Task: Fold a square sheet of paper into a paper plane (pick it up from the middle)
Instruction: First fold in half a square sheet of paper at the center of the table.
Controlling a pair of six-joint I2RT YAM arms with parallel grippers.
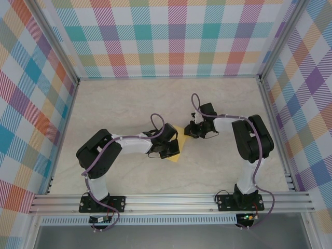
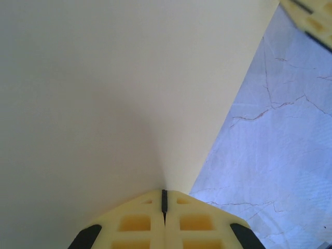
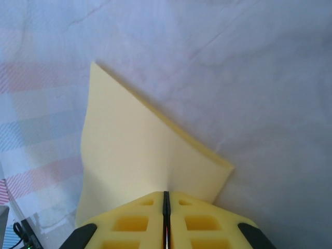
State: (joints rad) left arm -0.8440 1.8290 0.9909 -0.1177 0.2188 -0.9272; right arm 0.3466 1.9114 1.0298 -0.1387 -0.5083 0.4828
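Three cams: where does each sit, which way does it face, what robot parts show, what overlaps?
Top external: fixed above and behind the bases, looking down on the table; left arm and right arm whole, meeting at the square sheet of paper.
Left wrist: on the left arm, looking along the shut left jaws pinching the sheet; table beyond.
Right wrist: on the right arm, looking along the shut right jaws pinching the sheet's edge.
Shared: all three see the sheet and table.

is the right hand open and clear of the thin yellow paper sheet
No, the right hand is shut on the thin yellow paper sheet, pinching it at its tips.
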